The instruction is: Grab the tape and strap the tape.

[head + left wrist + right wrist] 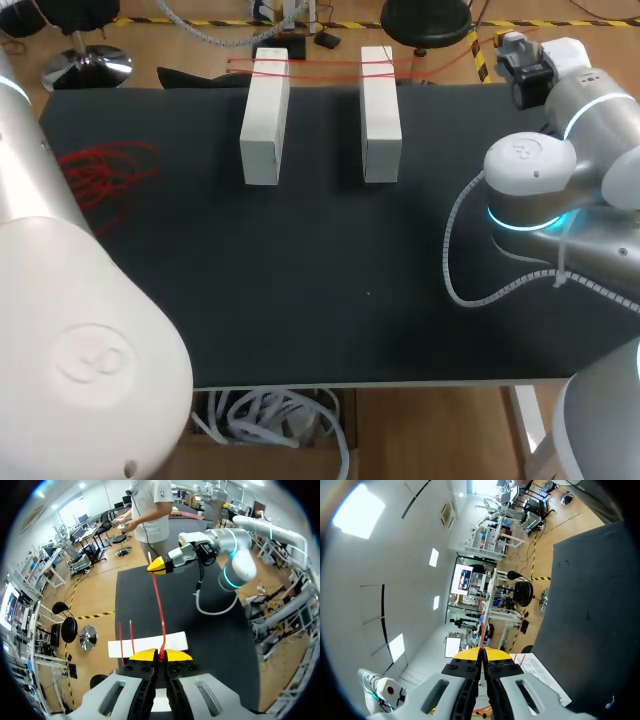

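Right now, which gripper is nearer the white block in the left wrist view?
Left. The left gripper is well above the white block, pinching the red strap; the right gripper holds the strap farther off.

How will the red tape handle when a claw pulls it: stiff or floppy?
Probably floppy: the spare tape lies in tangled loops. Likely thin and light: the red tape spans nearly straight between left claw and right claw, so it seems to keep shape only under tension.
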`<state>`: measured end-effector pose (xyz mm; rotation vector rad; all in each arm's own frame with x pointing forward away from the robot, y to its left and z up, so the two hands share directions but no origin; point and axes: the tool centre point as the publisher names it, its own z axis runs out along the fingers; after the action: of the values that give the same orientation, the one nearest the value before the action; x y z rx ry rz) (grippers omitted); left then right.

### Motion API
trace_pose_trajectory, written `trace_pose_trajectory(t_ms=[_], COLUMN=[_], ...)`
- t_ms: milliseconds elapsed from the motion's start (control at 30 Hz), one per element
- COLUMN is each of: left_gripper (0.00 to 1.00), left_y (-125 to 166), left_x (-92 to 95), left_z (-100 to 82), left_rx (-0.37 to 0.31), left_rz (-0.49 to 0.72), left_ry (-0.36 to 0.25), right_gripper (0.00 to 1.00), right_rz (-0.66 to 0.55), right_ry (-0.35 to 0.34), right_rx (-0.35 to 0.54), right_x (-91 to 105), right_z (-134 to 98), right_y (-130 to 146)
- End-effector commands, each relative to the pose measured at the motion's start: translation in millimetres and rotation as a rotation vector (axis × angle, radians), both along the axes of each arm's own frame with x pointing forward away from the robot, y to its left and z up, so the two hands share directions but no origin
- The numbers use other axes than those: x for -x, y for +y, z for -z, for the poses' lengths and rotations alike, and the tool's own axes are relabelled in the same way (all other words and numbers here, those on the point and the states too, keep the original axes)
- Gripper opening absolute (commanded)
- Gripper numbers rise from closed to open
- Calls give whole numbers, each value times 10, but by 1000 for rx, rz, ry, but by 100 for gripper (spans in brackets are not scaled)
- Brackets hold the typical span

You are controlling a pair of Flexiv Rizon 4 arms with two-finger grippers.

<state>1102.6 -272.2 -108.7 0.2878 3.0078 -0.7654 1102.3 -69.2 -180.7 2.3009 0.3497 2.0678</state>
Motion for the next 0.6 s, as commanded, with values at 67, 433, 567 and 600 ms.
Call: trace_pose_trajectory(t_ms=[67,433,567,600], left_gripper=[0,0,0,0], left_y=[45,-146,-174,-169], left_x=[21,-35,-84,-95], left_z=[39,-6,-2,-3], left_rx=[28,-204,-223,-240], left_rz=[1,-59,-41,-43], left_ry=[-3,-33,-24,-14], right_gripper=[0,0,0,0], right_rz=[-2,-2,-2,-2], right_ry=[5,5,5,5], right_rx=[2,2,2,2], right_x=[-5,-5,-5,-5], right_z=[-14,-14,-14,-14], right_y=[-6,-6,-6,-6])
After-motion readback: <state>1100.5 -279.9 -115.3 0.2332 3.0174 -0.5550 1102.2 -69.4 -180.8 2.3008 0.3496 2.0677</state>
